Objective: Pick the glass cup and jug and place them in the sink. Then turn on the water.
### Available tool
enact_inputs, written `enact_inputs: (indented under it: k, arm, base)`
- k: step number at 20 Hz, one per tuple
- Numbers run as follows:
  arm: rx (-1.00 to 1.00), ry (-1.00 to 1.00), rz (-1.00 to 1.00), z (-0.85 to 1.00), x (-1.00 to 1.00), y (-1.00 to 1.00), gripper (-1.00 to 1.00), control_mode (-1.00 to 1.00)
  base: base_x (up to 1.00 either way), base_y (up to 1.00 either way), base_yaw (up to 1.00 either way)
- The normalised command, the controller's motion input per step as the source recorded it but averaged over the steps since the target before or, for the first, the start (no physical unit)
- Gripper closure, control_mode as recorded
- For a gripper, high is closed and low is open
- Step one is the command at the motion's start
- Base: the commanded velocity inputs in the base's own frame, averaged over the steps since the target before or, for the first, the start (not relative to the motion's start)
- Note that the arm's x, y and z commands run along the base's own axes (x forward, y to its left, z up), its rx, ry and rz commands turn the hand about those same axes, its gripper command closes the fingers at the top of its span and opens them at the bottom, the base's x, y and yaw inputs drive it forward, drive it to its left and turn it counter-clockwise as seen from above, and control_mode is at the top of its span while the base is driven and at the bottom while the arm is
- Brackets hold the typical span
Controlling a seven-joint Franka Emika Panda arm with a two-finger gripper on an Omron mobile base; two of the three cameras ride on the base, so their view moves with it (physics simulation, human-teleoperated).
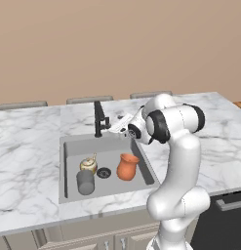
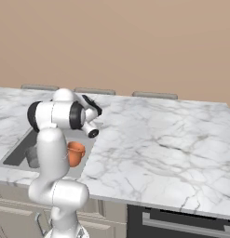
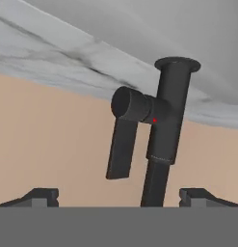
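The grey sink (image 1: 114,191) is set in the white marble counter. Inside it stand the dark-grey glass cup (image 1: 85,181) at the front left and the orange jug (image 1: 127,167) to the right of the drain. The jug (image 2: 75,153) also shows beside my arm, with the cup (image 2: 32,157) partly hidden behind it. The black tap (image 1: 98,119) rises at the sink's back rim. My gripper (image 1: 119,125) hovers just right of the tap, open and empty. In the hand view the tap (image 3: 165,125) and its lever (image 3: 121,149) are close ahead of my gripper (image 3: 121,198). Water is out of view.
A small golden teapot-like vessel (image 1: 88,163) sits in the sink behind the cup, by the black drain (image 1: 104,172). Chair backs (image 1: 90,99) line the counter's far edge. A dark oven front (image 1: 224,219) is below the counter at the right. Marble counter (image 2: 158,144) stretches right.
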Motion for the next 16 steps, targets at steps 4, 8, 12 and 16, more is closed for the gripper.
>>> enact_inputs:
  k: [4,8,12,16]
  arm:
    - [0.09,0.13,-0.07,0.00,0.53,0.39,-1.00,-1.00]
    - [0.04,0.11,-0.01,0.00,0.45,0.25,-1.00,-1.00]
    - [0.08,0.07,0.00,-0.09,0.41,0.00,-1.00,-1.00]
    - [0.07,0.02,0.00,-0.30,0.31,-0.21,-1.00,-1.00]
  base:
    - [0.00,0.00,0.00]
    - [0.00,0.00,0.00]
    - [0.00,0.00,0.00]
    - [0.00,0.00,0.00]
